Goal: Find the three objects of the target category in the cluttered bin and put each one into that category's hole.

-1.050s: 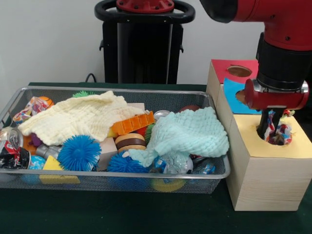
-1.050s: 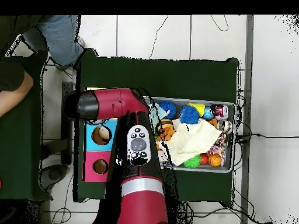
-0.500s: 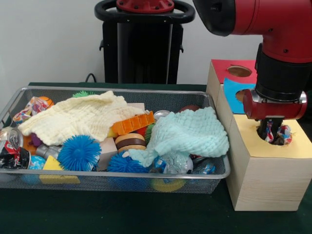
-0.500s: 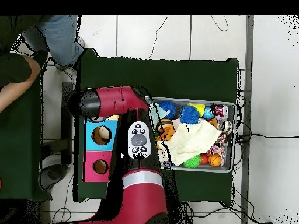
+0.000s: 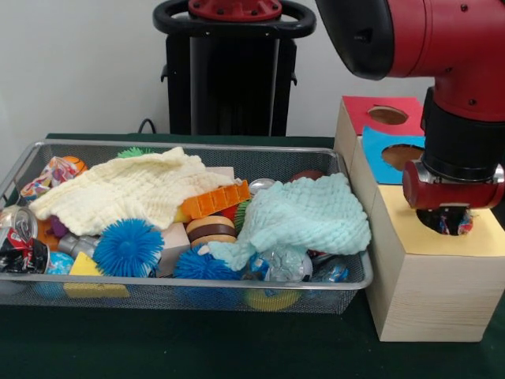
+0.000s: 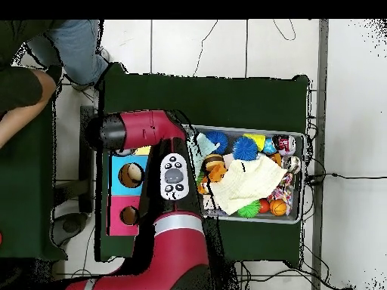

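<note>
Front view, L to R: wire mesh bin (image 5: 24, 170) on the green worktop (image 5: 181, 343), packed with clutter. Far L: crushed can (image 5: 16, 237) against the bin wall, yellow wedge block (image 5: 88, 272) just beside it. Cream cloth (image 5: 130, 189) draped over the L half, blue spiky ball (image 5: 128, 247) in front of it, 2nd blue spiky ball (image 5: 201, 264) near the front rim. Orange plastic piece (image 5: 213, 200) mid-bin, touching the cream cloth edge. Mint knit cloth (image 5: 304, 217) covers the R half.

R of bin: wooden sorting box (image 5: 426, 292), three coloured tops w/ holes – red hole (image 5: 387, 115) farthest back, blue hole (image 5: 401, 156) mid, yellow hole (image 5: 450, 225) nearest the camera. Arm wrist sits right over the yellow hole; gripper (image 5: 450, 223) is down inside it. Multicoloured rope toy (image 5: 458, 224) partly visible in that hole, below the wrist. Jaws hidden by wrist + hole rim, closed but can't tell if pinching the toy.

Overhead: arm covers the yellow end of the box; a person's arm (image 6: 23, 106) shows at the L edge.
</note>
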`<control>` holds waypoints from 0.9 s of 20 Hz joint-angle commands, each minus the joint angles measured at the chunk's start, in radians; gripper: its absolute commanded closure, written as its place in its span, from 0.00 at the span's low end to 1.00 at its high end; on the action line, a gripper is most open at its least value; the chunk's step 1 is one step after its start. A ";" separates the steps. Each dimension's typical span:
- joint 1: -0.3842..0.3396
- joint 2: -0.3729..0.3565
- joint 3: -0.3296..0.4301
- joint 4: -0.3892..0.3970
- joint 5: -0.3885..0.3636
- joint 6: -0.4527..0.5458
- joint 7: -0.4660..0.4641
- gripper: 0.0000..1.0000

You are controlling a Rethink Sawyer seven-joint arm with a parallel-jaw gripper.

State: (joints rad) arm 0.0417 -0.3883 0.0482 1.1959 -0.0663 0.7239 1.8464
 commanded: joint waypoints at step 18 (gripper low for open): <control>0.006 0.044 0.033 -0.010 -0.050 -0.003 -0.005 1.00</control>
State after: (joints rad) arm 0.0645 -0.3450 0.0335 1.1512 -0.0667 0.7250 1.8464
